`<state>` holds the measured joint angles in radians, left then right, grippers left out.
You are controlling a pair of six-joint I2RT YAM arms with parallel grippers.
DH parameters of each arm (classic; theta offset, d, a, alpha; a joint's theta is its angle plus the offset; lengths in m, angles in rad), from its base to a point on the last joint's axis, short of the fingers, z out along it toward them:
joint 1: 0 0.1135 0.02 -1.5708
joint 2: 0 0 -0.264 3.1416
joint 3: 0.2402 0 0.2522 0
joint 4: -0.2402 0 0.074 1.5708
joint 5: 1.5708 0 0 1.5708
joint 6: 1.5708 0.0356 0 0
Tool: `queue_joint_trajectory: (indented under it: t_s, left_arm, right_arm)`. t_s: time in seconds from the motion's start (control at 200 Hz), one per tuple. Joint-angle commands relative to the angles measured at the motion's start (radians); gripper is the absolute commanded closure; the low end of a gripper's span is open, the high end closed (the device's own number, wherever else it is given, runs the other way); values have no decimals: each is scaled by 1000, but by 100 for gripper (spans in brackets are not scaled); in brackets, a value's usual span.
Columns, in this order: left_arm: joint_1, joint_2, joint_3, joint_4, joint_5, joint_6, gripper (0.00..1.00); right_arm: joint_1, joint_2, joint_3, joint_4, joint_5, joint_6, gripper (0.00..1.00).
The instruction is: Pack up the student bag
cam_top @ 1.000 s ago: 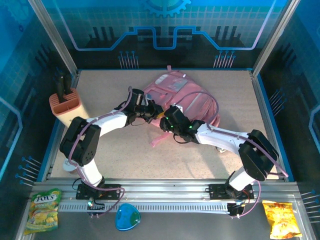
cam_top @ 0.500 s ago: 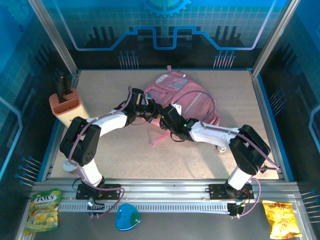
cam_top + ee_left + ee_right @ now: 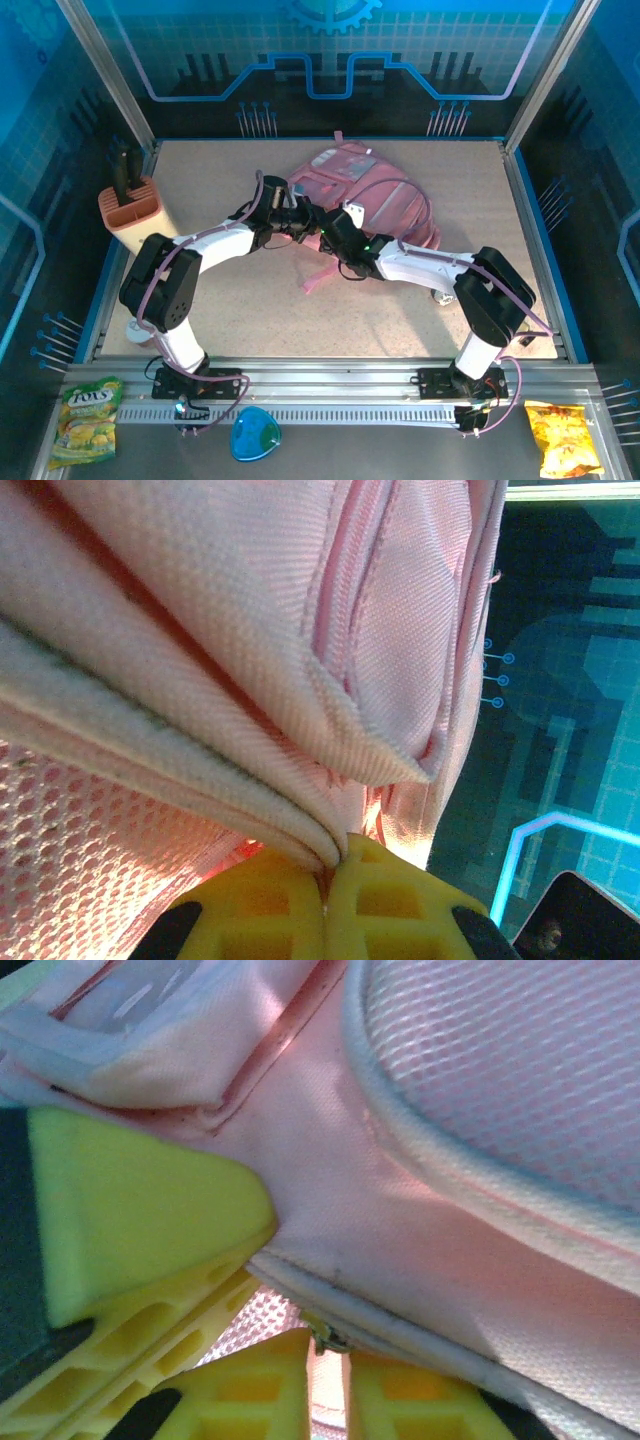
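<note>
The soft, limp student bag [image 3: 375, 200], laid at upper centre of the surface [image 3: 250, 310], is pinched by the shut left jaws at its seams, judged the firmest hold, while the right jaws are still closing at the zipper pull.

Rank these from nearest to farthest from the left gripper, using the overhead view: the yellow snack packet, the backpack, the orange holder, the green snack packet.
1. The backpack, mid-table: the left gripper is pinching its fabric.
2. The orange holder, at the table's left edge.
3. The green snack packet, on the front ledge, left end.
4. The yellow snack packet, on the front ledge, right end.
</note>
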<state>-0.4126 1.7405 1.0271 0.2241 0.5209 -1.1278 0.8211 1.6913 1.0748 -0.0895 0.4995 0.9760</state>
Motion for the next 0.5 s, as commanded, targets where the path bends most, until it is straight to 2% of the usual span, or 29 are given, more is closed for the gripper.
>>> queue_joint_trajectory:
  t_s: [0.0, 0.22, 0.495]
  left_arm:
    - [-17, -1, 15, 28, 95, -5, 100]
    - [-3, 29, 44, 15, 79, 13, 100]
    - [4, 38, 79, -22, 73, 45, 100]
  right_arm:
    - [-19, -8, 45, -27, 108, 22, 87]
    - [-29, -53, 62, -214, 64, 31, 92]
    - [-59, -130, -10, -304, 28, 40, 96]
